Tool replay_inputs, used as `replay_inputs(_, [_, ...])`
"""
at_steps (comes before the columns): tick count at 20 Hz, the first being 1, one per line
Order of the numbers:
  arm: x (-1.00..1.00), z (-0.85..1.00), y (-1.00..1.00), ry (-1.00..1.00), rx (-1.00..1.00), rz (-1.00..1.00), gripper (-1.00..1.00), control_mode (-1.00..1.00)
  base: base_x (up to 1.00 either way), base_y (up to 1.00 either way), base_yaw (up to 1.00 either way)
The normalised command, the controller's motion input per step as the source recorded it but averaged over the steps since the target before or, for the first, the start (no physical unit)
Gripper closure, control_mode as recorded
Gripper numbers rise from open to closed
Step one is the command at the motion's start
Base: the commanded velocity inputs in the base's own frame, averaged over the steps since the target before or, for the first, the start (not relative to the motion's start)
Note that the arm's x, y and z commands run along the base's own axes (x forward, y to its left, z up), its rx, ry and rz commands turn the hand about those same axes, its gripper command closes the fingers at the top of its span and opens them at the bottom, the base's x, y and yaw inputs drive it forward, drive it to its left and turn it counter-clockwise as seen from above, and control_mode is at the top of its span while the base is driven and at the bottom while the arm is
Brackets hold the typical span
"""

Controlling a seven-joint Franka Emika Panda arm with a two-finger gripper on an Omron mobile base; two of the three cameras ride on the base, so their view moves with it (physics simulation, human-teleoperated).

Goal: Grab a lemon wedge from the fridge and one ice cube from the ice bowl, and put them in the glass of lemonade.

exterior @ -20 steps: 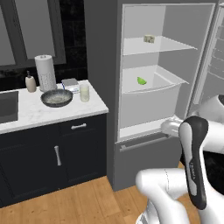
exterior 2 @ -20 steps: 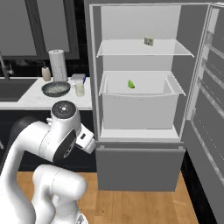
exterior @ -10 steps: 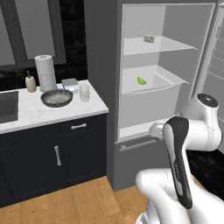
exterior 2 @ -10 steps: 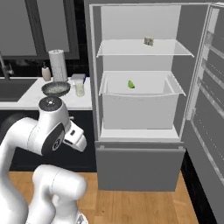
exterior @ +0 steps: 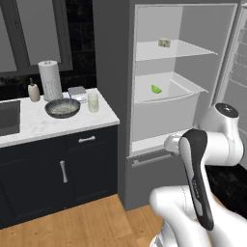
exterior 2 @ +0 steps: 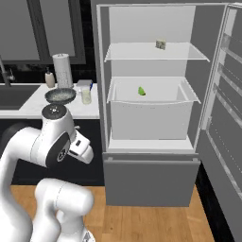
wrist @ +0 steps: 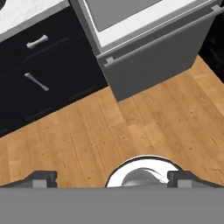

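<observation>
Fridge [exterior 2: 198, 71] stands w/ door swung wide, white inside showing. Lemon wedge [exterior: 156, 89] lies on the clear shelf above the drawer, mid level; also seen in right base view [exterior 2: 141, 91]. On the shelf above sits a pale speckled cube [exterior: 164, 43], near the shelf's middle, well apart from the wedge. Left of the fridge, white marble counter [exterior: 29, 128] over dark navy cabinets [exterior: 43, 173]. On it: ice bowl [exterior: 62, 107], dark grey, pale bits inside; glass of lemonade [exterior: 93, 102] just beside the bowl on its fridge side, upright, not touching as far as I can tell. Behind the bowl: paper towel roll [exterior: 50, 79], upright; soap bottle [exterior: 34, 91] to its left; small flat box-like thing [exterior: 77, 92] behind the glass, too small to say what. Sink edge at far left of counter. Arm folded low in front of the fridge's bottom drawer. Pincer [wrist: 112, 180] points down at the wood floor [wrist: 144, 127], fingertips [wrist: 41, 178] spread wide apart at the bottom corners of the hand view, nothing between them. Hand view also shows the fridge's lower drawer front and cabinet handles at top.
</observation>
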Motion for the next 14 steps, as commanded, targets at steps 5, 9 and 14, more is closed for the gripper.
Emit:
replay_inputs(5, [0.0, 0.0, 0.0, 0.0, 0.0, 0.0, -1.0, 1.0, -0.01, -0.31, -0.08])
replay_inputs(9, [0.0, 0.0, 0.0, 0.0, 0.0, 0.0, -1.0, 1.0, 0.0, -0.63, -0.04])
replay_inputs(14, [0.0, 0.0, 0.0, 0.0, 0.0, 0.0, -1.0, 1.0, 0.05, -0.59, 0.0])
